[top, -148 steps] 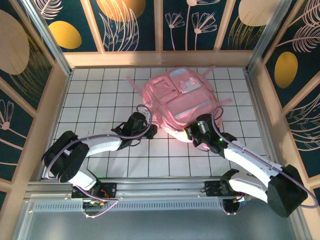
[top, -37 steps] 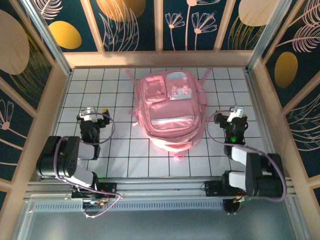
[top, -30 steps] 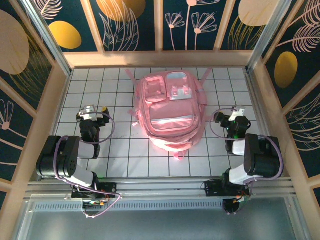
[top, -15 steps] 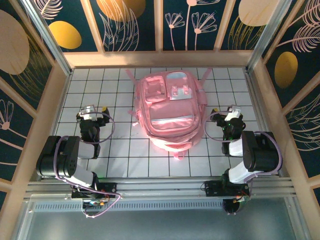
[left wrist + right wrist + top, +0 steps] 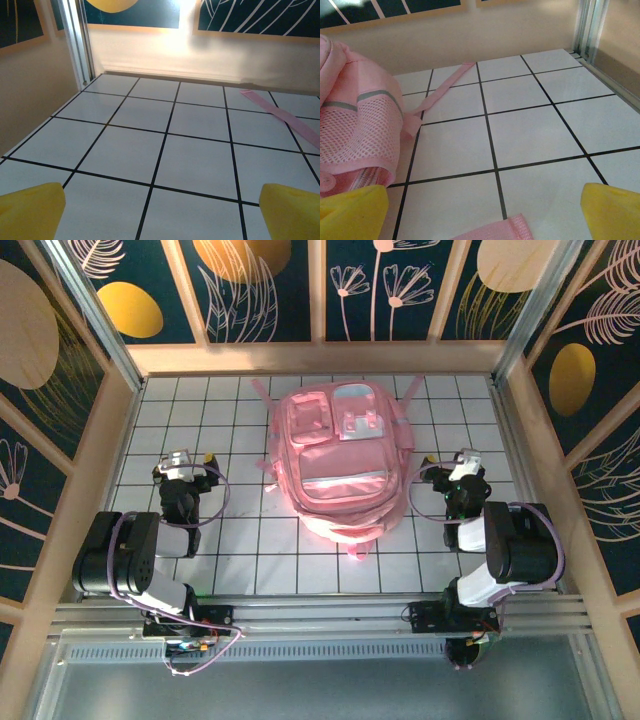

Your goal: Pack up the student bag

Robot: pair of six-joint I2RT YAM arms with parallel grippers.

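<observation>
You've got a white tiled tabletop (image 5: 230,430) with black grid lines, boxed in by a low pale wood-toned wall (image 5: 310,357). Above it sit dark teal panels (image 5: 250,300) with gold ovals (image 5: 130,308) and white line-drawn flowers (image 5: 350,280). Aluminium posts (image 5: 85,300) stand at the far corners. An aluminium rail (image 5: 320,618) runs along the near edge, with a grey sheet (image 5: 320,690) below. In your left wrist view, a bright glare (image 5: 185,42) falls on the far wall.

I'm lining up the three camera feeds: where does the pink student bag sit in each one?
Top external: student bag at the centre of the table, between the arms.
Left wrist: one pink strap of it, upper right.
Right wrist: its mesh side at the left edge.
Shared landmark: the white black-gridded table.
</observation>
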